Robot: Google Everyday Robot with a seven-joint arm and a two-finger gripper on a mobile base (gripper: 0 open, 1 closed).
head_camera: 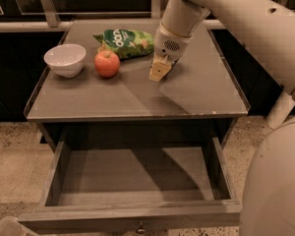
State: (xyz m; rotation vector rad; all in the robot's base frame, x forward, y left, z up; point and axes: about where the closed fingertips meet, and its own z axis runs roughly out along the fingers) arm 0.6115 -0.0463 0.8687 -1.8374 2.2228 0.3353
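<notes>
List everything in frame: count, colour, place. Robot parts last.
apple: 1, red, table top, between bowl and pincer
bowl: 1, white, table top, left of apple
snack bag: 1, green, rear of table top, behind apple
table: 1, grey, centre
drawer: 1, grey, pulled open under table top
arm: 1, off-white, reaching in from upper right
base: 1, off-white, lower right corner
pincer: 1, tan tips, low at table top, right of apple, apart from it
</notes>
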